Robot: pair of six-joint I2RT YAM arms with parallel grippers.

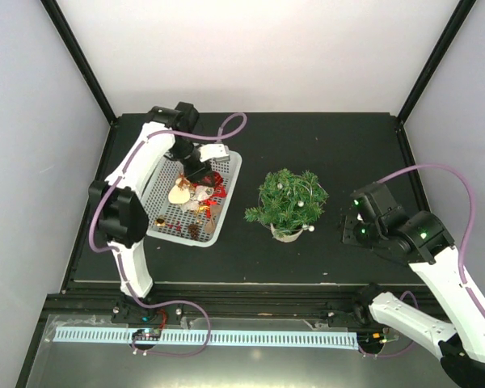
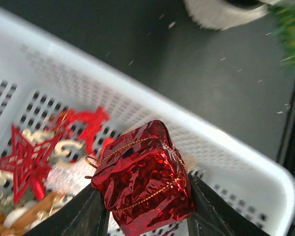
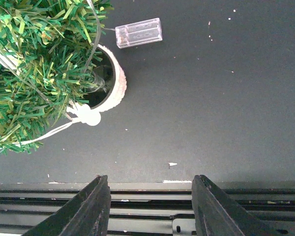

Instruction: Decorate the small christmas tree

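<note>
Black table (image 1: 323, 250) carrying, at left, a white mesh basket (image 2: 152, 108) of ornaments and, just right of it but apart, the small christmas tree (image 1: 289, 198), upright near the table's centre in its whitish round pot (image 3: 119, 83). The left gripper (image 2: 143, 184) hangs over the basket's far right part, its jaws clamped on a red foil gift-box ornament (image 2: 137, 167) tied with gold thread. The right gripper (image 3: 150, 178) is high over the table to the right of the tree, apart from it, its jaws apart and empty. A red star (image 2: 27, 160) lies in the basket among other pieces. A clear battery case (image 3: 138, 32) lies on the table beside the pot; a small white disc (image 3: 91, 117) hangs from a low branch.
</note>
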